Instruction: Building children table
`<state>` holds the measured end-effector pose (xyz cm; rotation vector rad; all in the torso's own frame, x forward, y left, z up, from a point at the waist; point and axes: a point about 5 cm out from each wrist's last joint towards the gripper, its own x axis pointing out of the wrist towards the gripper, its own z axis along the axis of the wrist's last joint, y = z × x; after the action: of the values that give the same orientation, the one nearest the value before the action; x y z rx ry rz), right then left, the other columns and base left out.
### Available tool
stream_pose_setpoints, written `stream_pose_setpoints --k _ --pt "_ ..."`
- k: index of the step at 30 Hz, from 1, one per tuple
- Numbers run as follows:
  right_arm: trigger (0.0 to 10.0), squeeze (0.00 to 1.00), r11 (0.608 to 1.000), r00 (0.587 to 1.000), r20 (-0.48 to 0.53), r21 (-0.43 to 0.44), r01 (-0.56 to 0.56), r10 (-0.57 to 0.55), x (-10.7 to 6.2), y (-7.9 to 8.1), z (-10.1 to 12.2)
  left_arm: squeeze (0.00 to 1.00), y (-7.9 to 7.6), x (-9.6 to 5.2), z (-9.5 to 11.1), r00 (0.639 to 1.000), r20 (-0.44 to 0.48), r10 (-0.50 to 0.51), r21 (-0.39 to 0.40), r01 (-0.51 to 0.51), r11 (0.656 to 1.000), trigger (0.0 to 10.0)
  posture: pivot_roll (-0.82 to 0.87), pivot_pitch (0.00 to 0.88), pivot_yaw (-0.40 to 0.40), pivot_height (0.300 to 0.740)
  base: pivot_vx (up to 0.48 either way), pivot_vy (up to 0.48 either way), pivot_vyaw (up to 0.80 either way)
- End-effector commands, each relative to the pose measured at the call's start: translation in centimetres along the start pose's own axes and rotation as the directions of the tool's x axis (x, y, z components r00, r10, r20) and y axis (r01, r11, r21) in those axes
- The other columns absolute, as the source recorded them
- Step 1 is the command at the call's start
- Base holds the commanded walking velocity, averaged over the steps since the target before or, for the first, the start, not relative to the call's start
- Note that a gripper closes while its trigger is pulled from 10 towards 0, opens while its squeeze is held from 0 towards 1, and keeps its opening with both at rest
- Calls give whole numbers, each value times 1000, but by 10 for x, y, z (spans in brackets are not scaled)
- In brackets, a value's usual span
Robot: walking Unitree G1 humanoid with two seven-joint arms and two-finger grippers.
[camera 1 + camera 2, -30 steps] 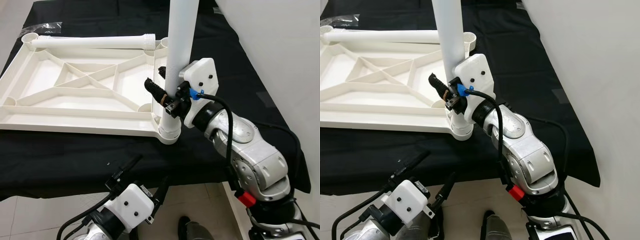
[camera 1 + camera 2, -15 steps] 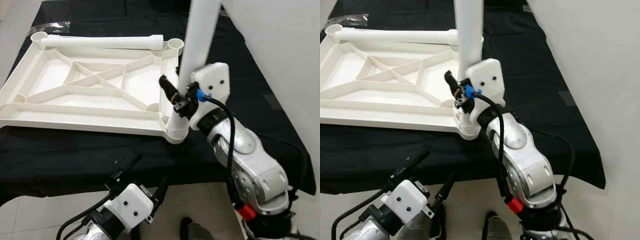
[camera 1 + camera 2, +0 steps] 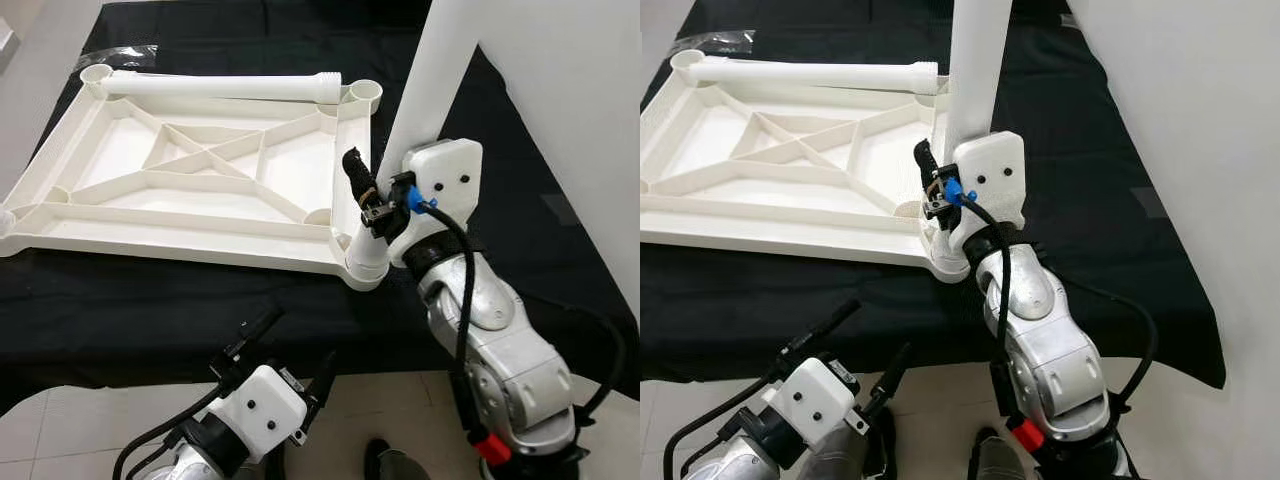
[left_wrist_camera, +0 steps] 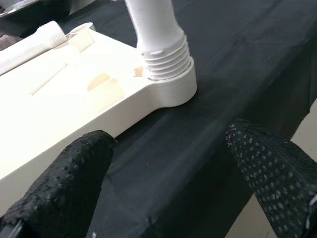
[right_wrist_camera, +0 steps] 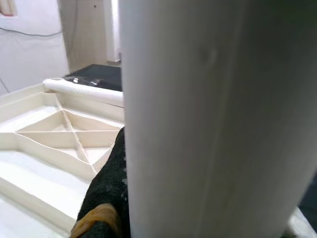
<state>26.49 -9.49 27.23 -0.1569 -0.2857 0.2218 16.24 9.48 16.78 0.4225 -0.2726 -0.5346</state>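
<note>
Compared with a second ago, shifted across the whole head view, so to be read as camera motion and not as motion of the parts. Turned slightly about the white leg [image 3: 425, 90] in that time: the right gripper [image 3: 372, 195], with its near finger now pointing more upward. Closed on the leg low down, just above the corner socket [image 3: 365, 272] of the upturned table top [image 3: 150, 225]. Probably a small turn of screwing the leg in.

Not yet fully seated, judging from the threads [image 4: 166, 62] showing above the socket rim in the left wrist view. Standing in the socket and leaning a little in the head views. Lying along the far edge of the table top, a second leg [image 3: 215, 86], not mounted. All resting on the black-covered surface [image 3: 150, 310].

Held low before the surface edge, the left gripper [image 4: 168, 163], fingers wide apart and gripping nothing.

Cut off by the frame: the upper end of the standing leg. Hidden behind the leg: the right gripper's far finger. Impossible to tell how many turns remain.
</note>
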Motion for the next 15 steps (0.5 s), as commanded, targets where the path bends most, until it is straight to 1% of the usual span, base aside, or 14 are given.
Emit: stream_pose_setpoints --k 1,7,8,11,12,14,15 --pt "10000 0 986 943 -292 -108 131 -157 -8 -20 -52 0 -3 -2 -5 1000 -22 -16 -11 16 1000 10000 11 324 2 740 0 0 0" --pt "10000 0 985 945 -288 -115 128 -156 -8 -17 -52 0 -3 -1 -6 1000 -22 -16 -11 16 1000 10000 18 317 2 740 0 0 0" --pt "10000 0 985 945 -286 -103 135 -159 -6 -16 -53 0 -1 -1 -8 1000 -25 -11 -11 11 1000 10000 24 304 3 740 0 0 0" --pt "10000 0 986 945 -286 -96 139 -161 -5 -16 -53 0 0 -1 -8 1000 -27 -8 -13 7 1000 10000 24 304 3 740 0 0 0" --pt "10000 0 986 945 -284 -91 143 -163 -4 -16 -53 0 4 0 -9 999 -33 12 -1 -13 1000 10000 25 297 3 740 0 0 0" --pt "10000 0 984 945 -275 -73 163 -177 0 -18 -53 0 24 0 -15 991 -64 116 28 -114 993 10000 34 276 8 740 0 0 0" --pt "10000 0 984 945 -275 -73 163 -177 0 -18 -53 0 24 0 -15 991 -64 116 28 -114 993 10000 34 276 8 740 0 0 0"
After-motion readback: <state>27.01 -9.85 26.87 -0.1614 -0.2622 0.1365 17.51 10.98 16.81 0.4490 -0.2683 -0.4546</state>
